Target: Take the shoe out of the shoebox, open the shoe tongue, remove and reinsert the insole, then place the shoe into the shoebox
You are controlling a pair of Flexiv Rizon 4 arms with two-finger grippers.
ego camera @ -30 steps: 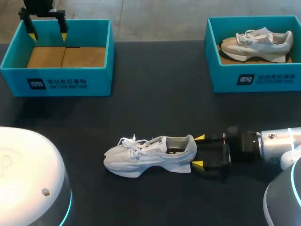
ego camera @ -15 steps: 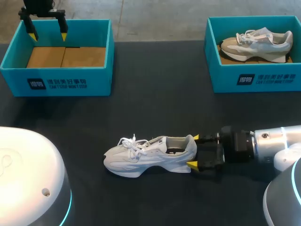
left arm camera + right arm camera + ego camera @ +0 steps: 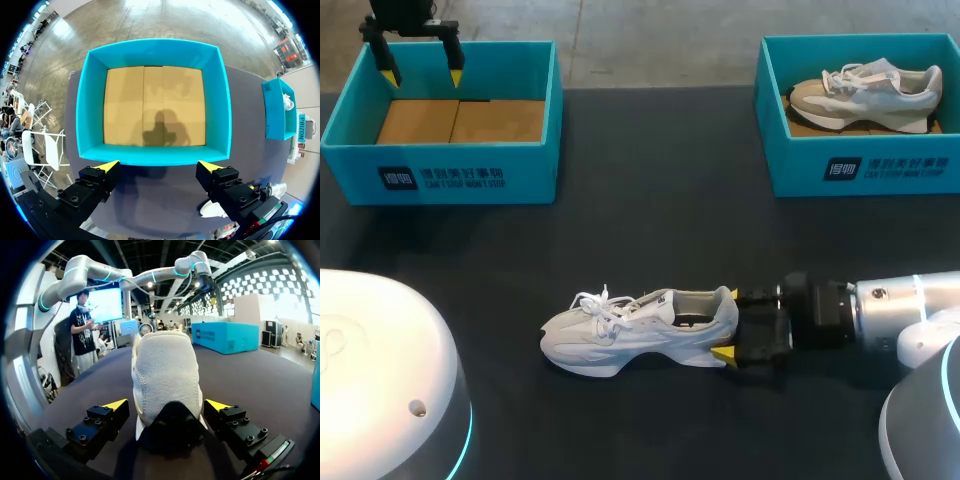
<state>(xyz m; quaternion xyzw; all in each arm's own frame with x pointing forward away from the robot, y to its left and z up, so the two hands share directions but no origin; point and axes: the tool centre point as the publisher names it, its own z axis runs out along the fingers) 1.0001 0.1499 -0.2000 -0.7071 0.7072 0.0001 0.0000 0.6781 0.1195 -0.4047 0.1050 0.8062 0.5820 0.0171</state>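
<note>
Plainly the pale grey lace-up sneaker [image 3: 638,330] lies along the dark bench [image 3: 650,200], heel toward the right tool [image 3: 728,323] — its fingers [image 3: 116,405] apart, flanking that heel; the left tool [image 3: 420,72], also apart, is well away.

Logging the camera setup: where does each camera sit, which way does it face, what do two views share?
Head view: above and behind, looking down on the table; left gripper over the empty shoebox, right gripper behind the white shoe.
Left wrist view: faces down into that shoebox; own open fingers show.
Right wrist view: looks level along the table; shoe's heel between own fingers.
Shared: the shoe, head and right wrist.
</note>
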